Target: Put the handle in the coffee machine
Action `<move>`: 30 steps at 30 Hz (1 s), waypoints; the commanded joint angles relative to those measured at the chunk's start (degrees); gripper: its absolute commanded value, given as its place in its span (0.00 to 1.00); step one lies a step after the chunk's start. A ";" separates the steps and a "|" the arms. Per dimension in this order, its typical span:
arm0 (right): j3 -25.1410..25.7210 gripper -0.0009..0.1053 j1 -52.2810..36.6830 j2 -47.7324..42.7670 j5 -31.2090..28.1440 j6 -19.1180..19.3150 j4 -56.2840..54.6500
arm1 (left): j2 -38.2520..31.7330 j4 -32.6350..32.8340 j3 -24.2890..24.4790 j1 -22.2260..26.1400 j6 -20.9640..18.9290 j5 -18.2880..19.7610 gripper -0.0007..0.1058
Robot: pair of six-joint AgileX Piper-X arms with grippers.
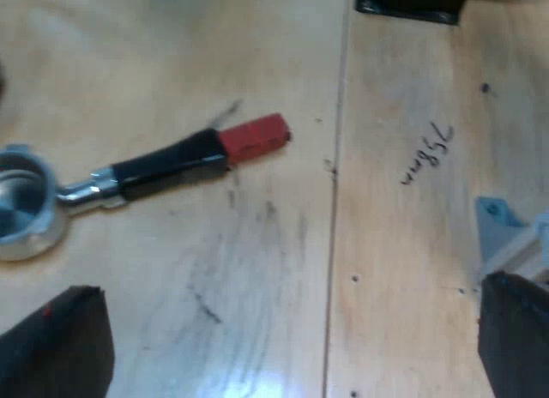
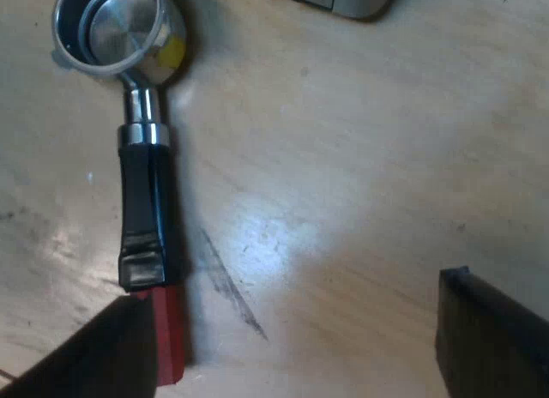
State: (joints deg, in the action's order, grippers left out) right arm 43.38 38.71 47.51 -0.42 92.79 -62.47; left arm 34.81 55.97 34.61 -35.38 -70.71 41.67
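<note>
left wrist view: one holder point(image 1: 163, 166) lies loose; left fingers point(image 1: 60, 346) and right fingers point(image 2: 493, 338) spread apart.

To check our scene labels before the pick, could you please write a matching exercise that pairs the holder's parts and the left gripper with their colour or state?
Things:
1. holder's metal basket
2. handle's grip
3. handle's end
4. left gripper

Colour or state:
A. red
B. fingers wide open, holding nothing
C. silver, open side up on the wooden table
D. black

Pairs: 1-C; 2-D; 3-A; 4-B.
</note>
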 commanded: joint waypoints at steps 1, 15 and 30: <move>0.53 0.66 1.64 2.86 -1.43 -2.98 1.23 | 1.21 -0.58 0.36 -2.74 0.29 0.72 0.83; 0.27 0.01 7.30 16.43 -2.34 -4.39 2.20 | 2.80 -0.58 0.36 -6.64 0.06 0.57 0.83; -5.43 0.01 7.29 24.84 -1.84 -9.13 12.97 | 2.80 -0.58 0.36 -6.64 -1.26 -4.17 0.83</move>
State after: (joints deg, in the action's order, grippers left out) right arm 38.00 45.88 72.38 -2.48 83.57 -50.78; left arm 37.65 55.95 34.61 -41.88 -71.53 37.94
